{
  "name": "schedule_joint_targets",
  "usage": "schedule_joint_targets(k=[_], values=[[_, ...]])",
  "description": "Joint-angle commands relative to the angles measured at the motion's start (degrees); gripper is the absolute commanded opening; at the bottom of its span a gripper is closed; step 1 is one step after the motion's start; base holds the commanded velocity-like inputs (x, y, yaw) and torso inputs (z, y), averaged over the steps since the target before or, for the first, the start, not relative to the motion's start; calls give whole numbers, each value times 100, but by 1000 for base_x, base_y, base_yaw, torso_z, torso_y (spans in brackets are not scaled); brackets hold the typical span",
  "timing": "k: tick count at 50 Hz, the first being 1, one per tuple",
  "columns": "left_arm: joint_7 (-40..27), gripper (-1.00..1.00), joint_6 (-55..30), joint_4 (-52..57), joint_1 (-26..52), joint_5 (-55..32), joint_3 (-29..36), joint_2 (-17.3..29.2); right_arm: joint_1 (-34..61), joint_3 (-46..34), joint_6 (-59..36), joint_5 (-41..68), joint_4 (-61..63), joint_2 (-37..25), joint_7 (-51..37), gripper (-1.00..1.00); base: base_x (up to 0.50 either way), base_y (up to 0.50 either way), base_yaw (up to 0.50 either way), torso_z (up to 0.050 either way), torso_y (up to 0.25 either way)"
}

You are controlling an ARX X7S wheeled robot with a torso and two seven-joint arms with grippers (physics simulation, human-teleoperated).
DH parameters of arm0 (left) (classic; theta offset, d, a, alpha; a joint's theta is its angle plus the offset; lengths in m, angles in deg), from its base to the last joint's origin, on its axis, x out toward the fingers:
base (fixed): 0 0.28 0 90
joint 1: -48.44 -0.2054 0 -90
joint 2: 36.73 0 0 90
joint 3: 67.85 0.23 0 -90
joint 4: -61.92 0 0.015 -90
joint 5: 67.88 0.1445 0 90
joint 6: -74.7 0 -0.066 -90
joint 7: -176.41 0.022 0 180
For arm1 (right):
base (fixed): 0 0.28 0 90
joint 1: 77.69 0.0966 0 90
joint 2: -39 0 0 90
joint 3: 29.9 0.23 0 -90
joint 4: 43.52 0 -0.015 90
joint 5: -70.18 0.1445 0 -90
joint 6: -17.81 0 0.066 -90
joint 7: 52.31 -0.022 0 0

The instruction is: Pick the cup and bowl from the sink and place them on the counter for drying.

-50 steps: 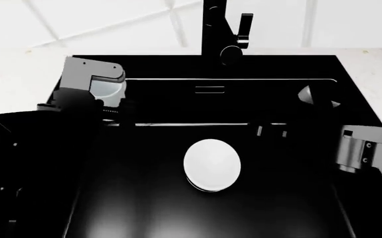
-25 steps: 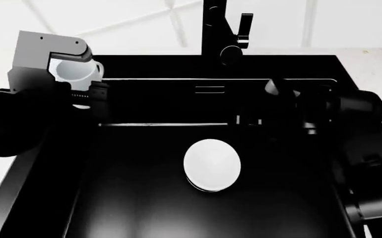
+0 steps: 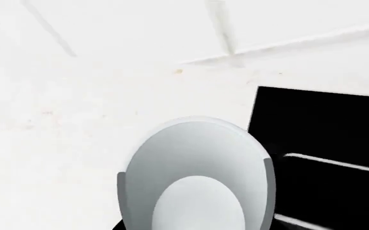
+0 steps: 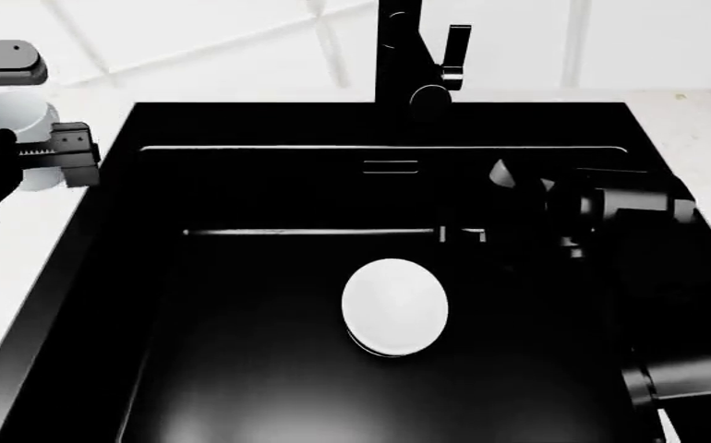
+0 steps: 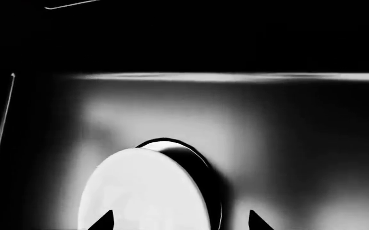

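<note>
White plain cup (image 4: 17,120) clamped in your left tool (image 4: 38,152), over the speckled white tabletop (image 4: 11,240) left of the matte black sink (image 4: 109,277) | white round bowl (image 4: 394,306) on sink floor, directly beneath your nearer right tool (image 5: 179,221), jaws apart.

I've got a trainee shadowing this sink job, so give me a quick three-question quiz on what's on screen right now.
1. True or false: the bowl lies in the sink.
2. What does the left claw hold? A) the cup B) the faucet C) nothing
3. Fill in: the cup is held above the white ____.

Key: 1 true. 2 A. 3 counter. The right claw hangs over the bowl, its fingertips apart at either side.
</note>
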Motion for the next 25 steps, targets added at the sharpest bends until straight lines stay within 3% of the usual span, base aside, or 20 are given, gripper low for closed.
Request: schedule_joint_targets(k=[1, 16, 25], values=[[-13, -100, 862, -1218, 63, 903, 214, 119, -49, 326, 16, -464, -67, 63, 158, 100, 0, 0, 0, 0, 0], [-76, -100, 1551, -2358, 161, 1572, 392, 114, -146, 636, -5, -768, -53, 63, 246, 100, 0, 0, 0, 0, 0], [-25, -100, 1431, -2230, -22, 1477, 392, 175, -214, 761, -17, -945, -67, 109, 286, 100, 0, 0, 0, 0, 0]])
